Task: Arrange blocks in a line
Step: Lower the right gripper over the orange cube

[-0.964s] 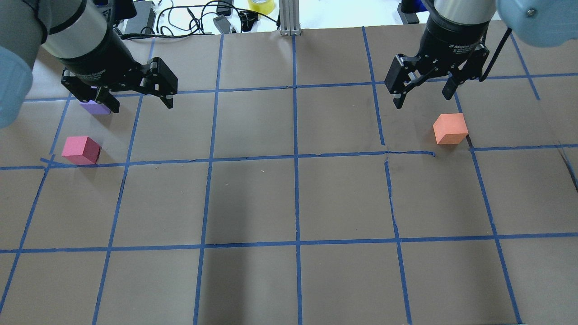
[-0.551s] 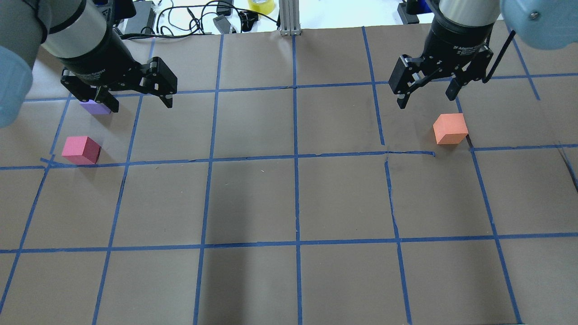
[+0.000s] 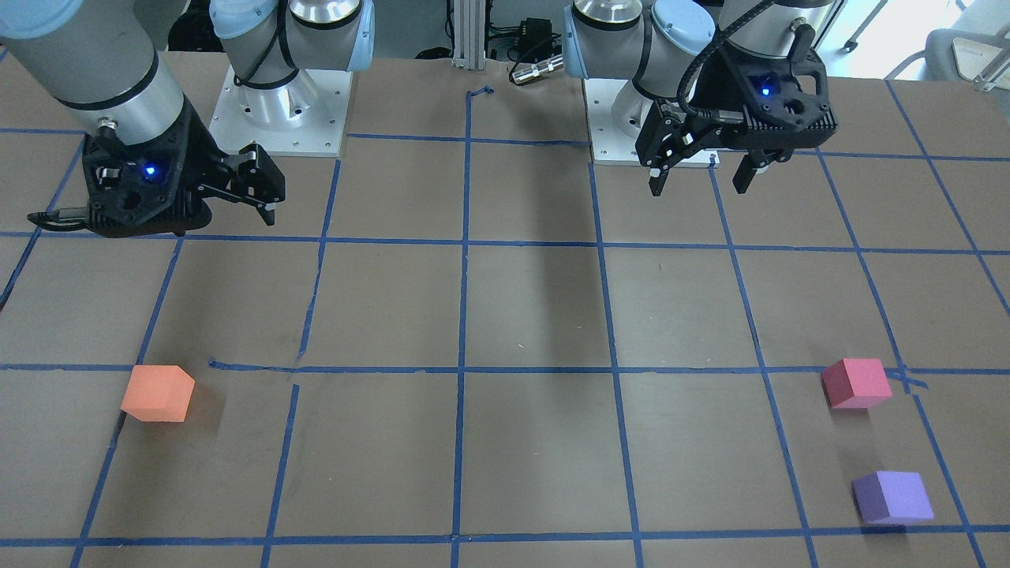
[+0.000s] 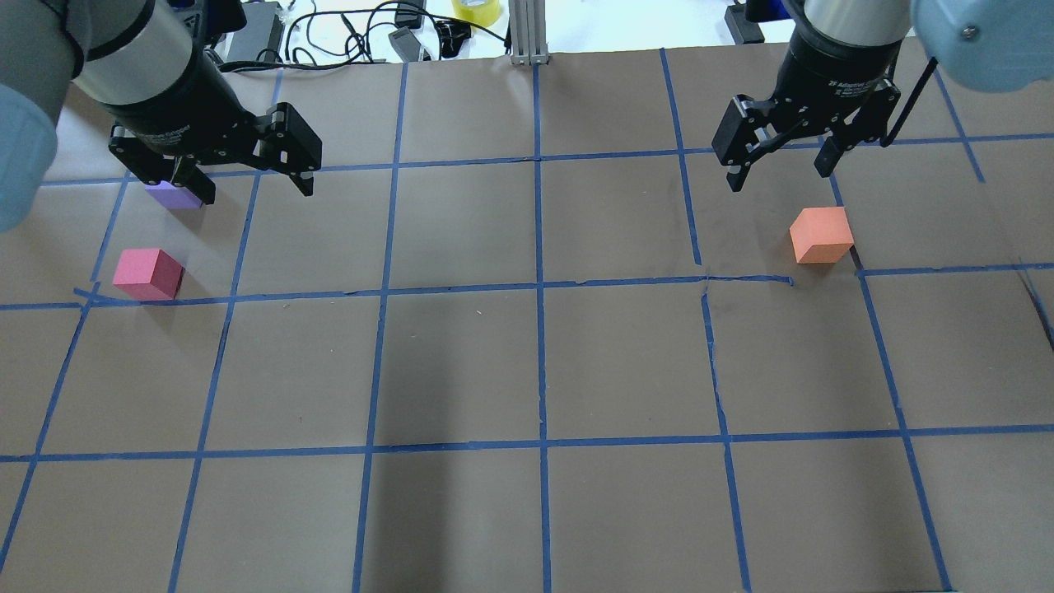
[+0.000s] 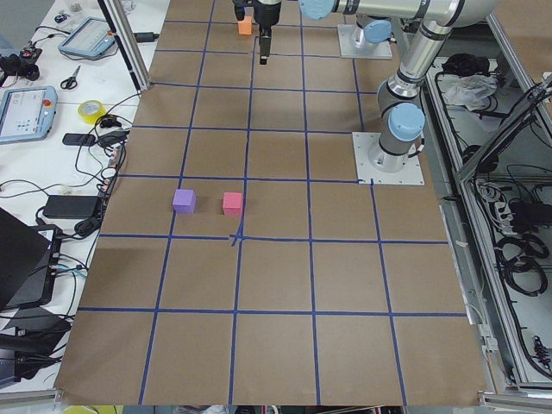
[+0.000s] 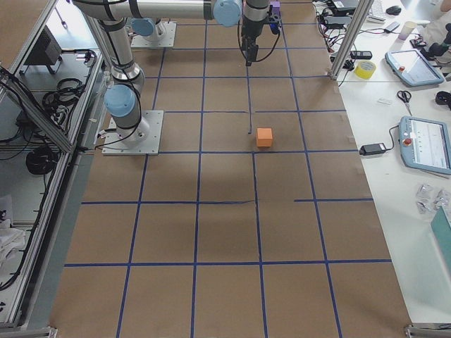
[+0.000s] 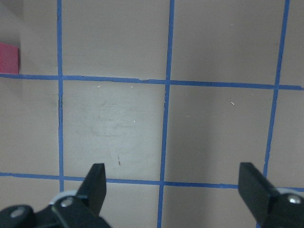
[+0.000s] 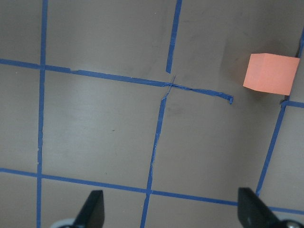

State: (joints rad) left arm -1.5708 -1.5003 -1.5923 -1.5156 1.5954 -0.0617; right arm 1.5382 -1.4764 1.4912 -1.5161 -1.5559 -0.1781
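So, left gripper (image 4: 257, 191): fingers spread wide, nothing between them, hanging above the worktop (image 4: 461, 371) without touching it. Its wrist view gives us only bare paper and blue tape (image 7: 166, 83) between the fingers, plus a sliver of the pink block (image 7: 8, 57) at that view's left border. Right gripper (image 4: 781, 177): also spread, also empty, also raised off the surface. Its wrist view puts the orange block (image 8: 270, 73) up near the top right, clear of both fingers.

Blocks next. We find all three flat on the worktop, none touched by either gripper. The purple block (image 3: 893, 497) sits close to the worktop edge opposite the robot, on the left arm's side. In the overhead view the left gripper covers most of it, but the front view shows the two well apart. The pink block sits near the purple one, a bit further in from that same edge, with a clear gap between them. The orange block lies well apart from both, toward the worktop's right end, on the half away from the robot and just beside a tape line. We see no line formed: pink and purple pair up at one side, orange alone at the other.

Worktop: brown paper with a blue tape grid. Past its far edge we note cables (image 4: 346, 33) and a yellow roll (image 4: 478, 10).
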